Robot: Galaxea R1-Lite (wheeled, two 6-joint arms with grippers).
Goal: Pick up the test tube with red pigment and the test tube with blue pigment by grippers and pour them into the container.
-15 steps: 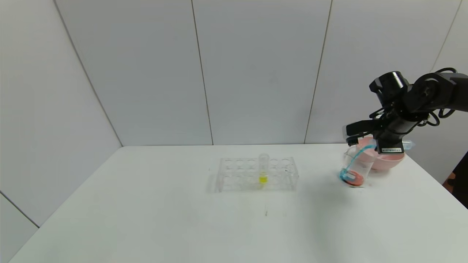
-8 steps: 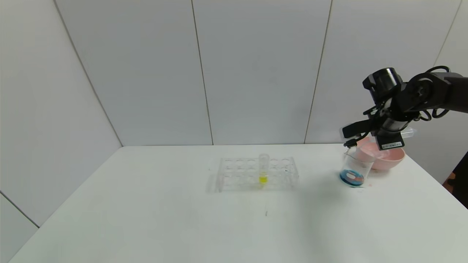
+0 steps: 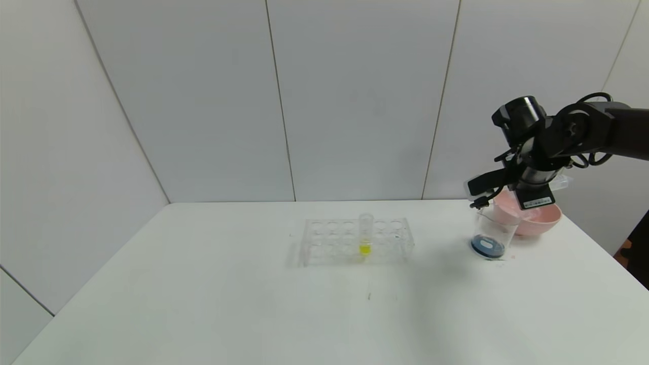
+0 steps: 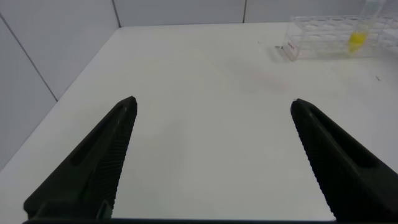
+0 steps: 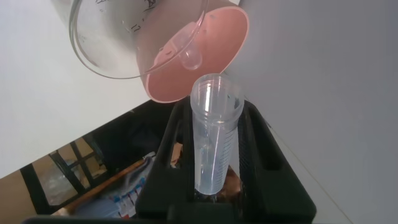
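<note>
My right gripper [image 3: 536, 191] hangs tilted above the container [image 3: 493, 230], a clear beaker with dark blue liquid at its bottom. It is shut on the test tube with blue pigment [image 5: 214, 143], which looks clear and emptied; its end sticks out at the gripper's right [image 3: 564, 182]. In the right wrist view the gripper [image 5: 214, 111] has a black finger on each side of the tube, with the beaker [image 5: 124, 37] beyond. No tube with red liquid shows. My left gripper [image 4: 213, 109] is open over bare table, apart from everything.
A pink bowl [image 3: 543, 219] stands right behind the beaker, with a clear tube [image 5: 186, 55] lying in it. A clear rack [image 3: 355, 242] holding a tube of yellow liquid [image 3: 365, 235] sits mid-table. The table's right edge is close to the bowl.
The blue stream running from the tube into the beaker has stopped. The right gripper has risen and shifted slightly left, and the beaker's contents have turned from red and blue to dark blue.
</note>
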